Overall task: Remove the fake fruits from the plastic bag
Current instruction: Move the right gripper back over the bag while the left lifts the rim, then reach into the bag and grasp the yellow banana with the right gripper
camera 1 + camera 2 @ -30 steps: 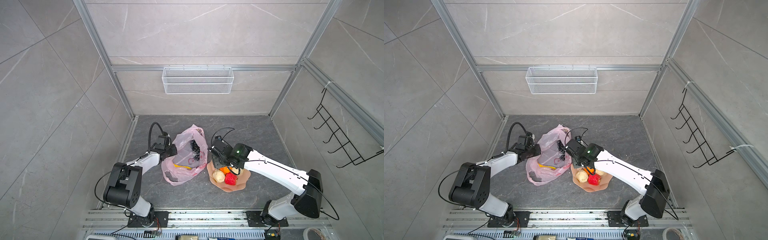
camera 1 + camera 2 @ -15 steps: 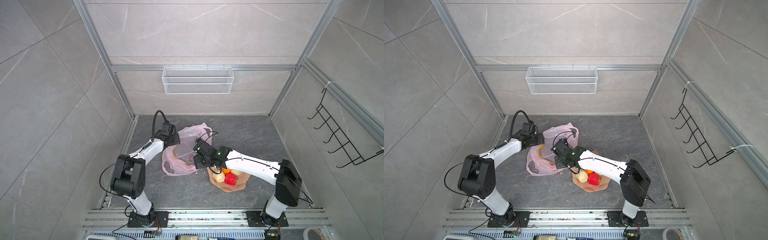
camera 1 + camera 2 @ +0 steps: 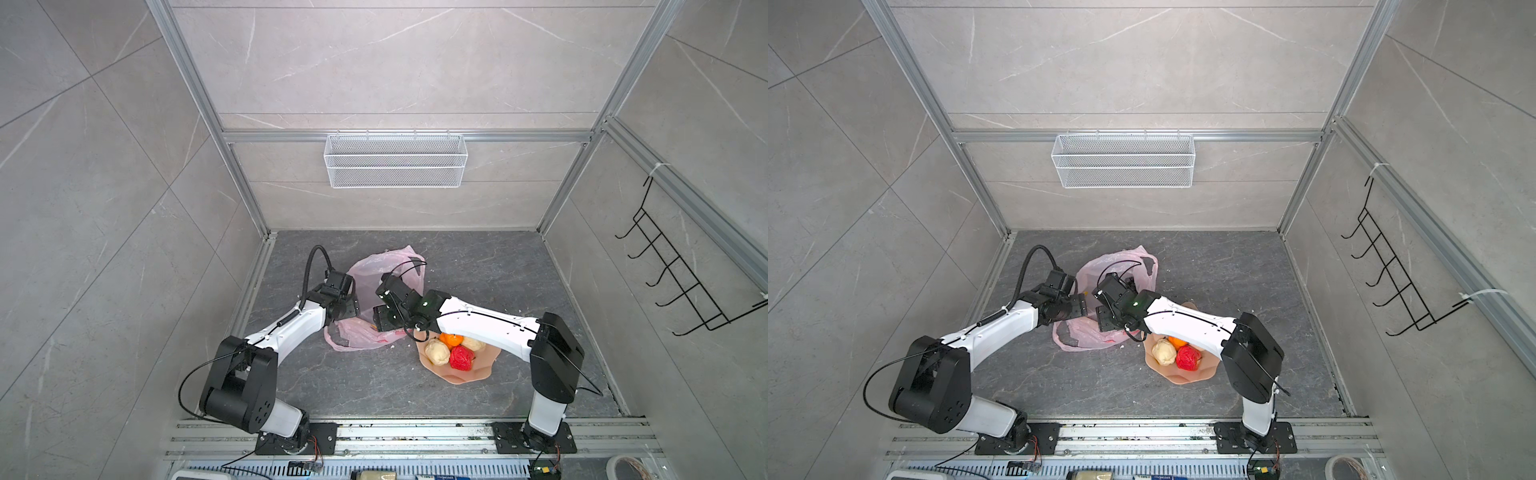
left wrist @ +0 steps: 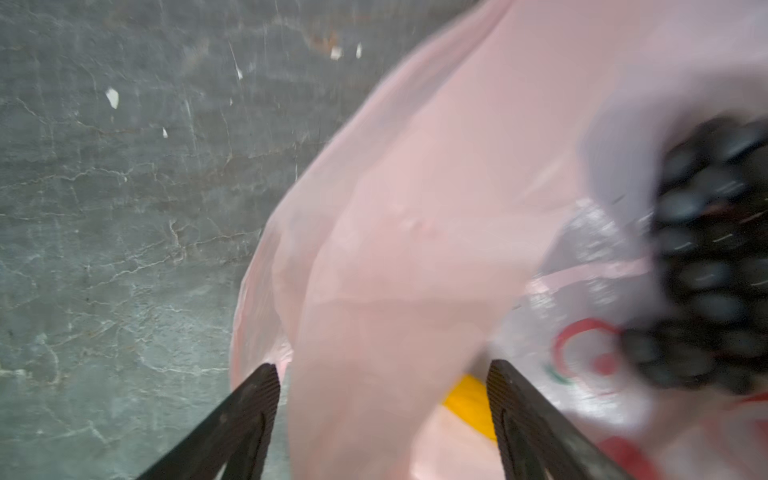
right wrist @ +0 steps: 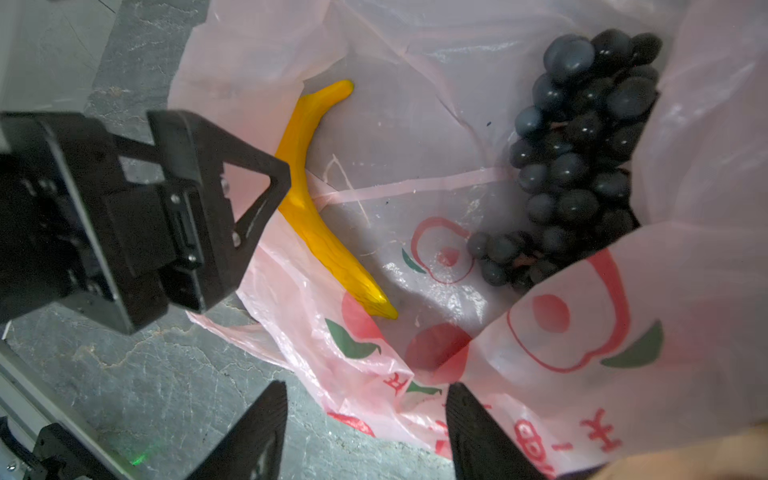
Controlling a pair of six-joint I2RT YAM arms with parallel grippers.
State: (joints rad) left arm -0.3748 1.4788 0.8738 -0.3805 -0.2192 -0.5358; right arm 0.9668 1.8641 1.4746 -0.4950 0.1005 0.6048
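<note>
**Both grippers at the mouth of the plastic bag (image 5: 415, 145) — two fruits left inside.**

The right gripper (image 5: 366, 387), over the scalloped plate (image 3: 478, 372) a second ago, has swung to the bag's mouth, jaws apart and empty. The left gripper (image 4: 382, 368), then clenched at the bag's side, now stands released with a loose fold between its fingers. The yellow banana (image 5: 322, 241) and dark grape bunch (image 5: 577, 166) lie inside, well apart. A beige fruit (image 3: 437, 350), an orange (image 3: 451, 340) and a red one (image 3: 461, 358) sit on the plate — one of the remaining two is presumably next.

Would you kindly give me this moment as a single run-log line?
left gripper open at bag edge | right gripper open over bag | banana, grapes inside bag | red fruit, orange on plate
</note>
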